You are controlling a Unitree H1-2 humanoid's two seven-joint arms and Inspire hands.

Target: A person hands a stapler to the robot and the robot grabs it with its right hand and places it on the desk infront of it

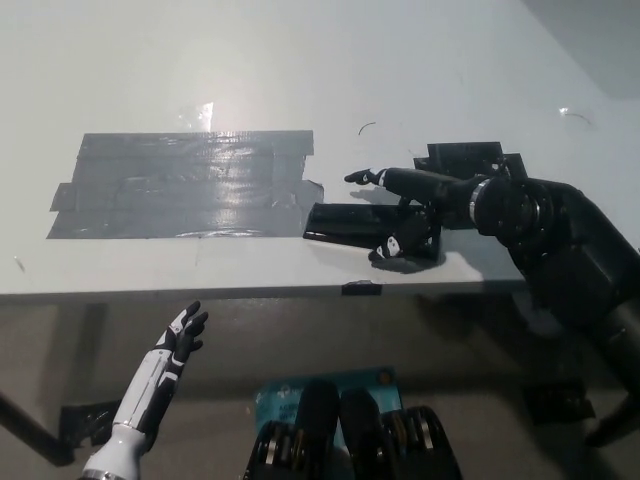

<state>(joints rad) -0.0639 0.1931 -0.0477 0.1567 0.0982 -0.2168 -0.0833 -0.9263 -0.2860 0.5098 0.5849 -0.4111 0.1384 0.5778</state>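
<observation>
My right hand (410,205) is out over the desk (400,80) near its front edge, black arm coming in from the lower right. Fingers look loosened around the rear end of the stapler (345,222): one finger stretches straight out to picture left above it, the rest curl down by its right end. I can't tell for sure if anything is still pinching it or just touching; hand and stapler are both black and merge where they meet.

Stapler lies flat on the white desk, long axis running left-right, just off the lower right corner of the grey tape patch (185,185). Its left tip is near that corner, maybe touching the tape edge, hard to say. Front edge of the desk is just below it.

Behind the hand there's a black flat block shape (470,155) on the desk, partly hidden by my wrist. A small dark curl mark (366,127) sits on the surface above the hand. A small dark tab (362,288) is on the desk's front lip, below the stapler.

My left hand (178,340) is white with dark fingertips, low at lower left, below desk level, well apart from everything. Its fingers are spread and pointing up, holding nothing.

Teal board (290,395) shows under the desk at the bottom middle.
</observation>
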